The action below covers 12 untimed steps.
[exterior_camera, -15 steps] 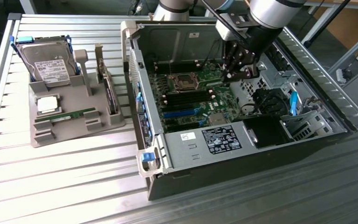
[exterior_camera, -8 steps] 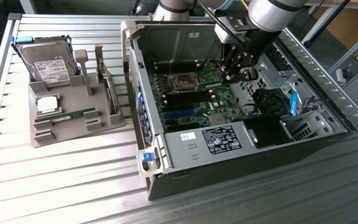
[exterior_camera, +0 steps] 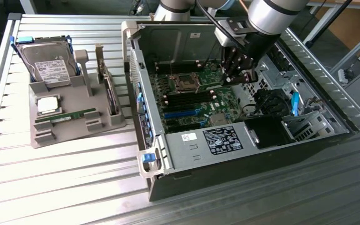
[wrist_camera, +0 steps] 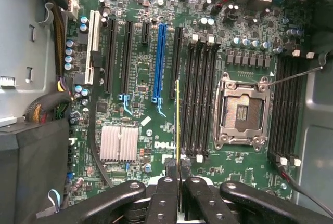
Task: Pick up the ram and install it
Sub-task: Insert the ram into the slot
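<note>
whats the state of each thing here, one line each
ram: clamped edge-on in the gripper, above the motherboard
gripper: shut on the ram
cpu socket: empty
computer case: side open
hard drive: standing in grey tray
second green stick: lying on the tray

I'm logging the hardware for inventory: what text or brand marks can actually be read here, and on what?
"DELL" in white on the motherboard, near the finned heatsink.
Power supply label: too small to read.
Hard drive label: too small to read.
White sticker on the case bracket: unreadable.
</note>
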Tool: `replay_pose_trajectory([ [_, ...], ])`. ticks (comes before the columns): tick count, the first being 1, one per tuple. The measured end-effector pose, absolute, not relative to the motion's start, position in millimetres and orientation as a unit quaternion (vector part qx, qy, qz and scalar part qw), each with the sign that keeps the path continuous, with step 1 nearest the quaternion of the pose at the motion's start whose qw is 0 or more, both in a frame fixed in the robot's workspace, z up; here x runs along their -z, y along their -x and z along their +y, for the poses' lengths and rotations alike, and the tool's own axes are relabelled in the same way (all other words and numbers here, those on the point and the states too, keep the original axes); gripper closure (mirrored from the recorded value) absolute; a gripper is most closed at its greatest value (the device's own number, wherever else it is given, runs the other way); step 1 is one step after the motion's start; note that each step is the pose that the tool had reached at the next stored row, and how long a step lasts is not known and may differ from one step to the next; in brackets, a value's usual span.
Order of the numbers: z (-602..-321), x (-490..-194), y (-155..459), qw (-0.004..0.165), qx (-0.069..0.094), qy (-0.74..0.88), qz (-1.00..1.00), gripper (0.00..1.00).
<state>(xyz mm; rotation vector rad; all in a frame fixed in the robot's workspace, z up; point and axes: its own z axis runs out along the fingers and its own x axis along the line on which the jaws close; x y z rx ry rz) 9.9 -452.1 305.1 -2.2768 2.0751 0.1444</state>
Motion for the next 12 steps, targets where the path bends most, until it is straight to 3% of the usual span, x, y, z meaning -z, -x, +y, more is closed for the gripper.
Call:
replay_pose_trajectory([
  [12, -452.1, -290.4, 4.3, 0.029, -0.047, 0.738, 0.673, 0.89],
])
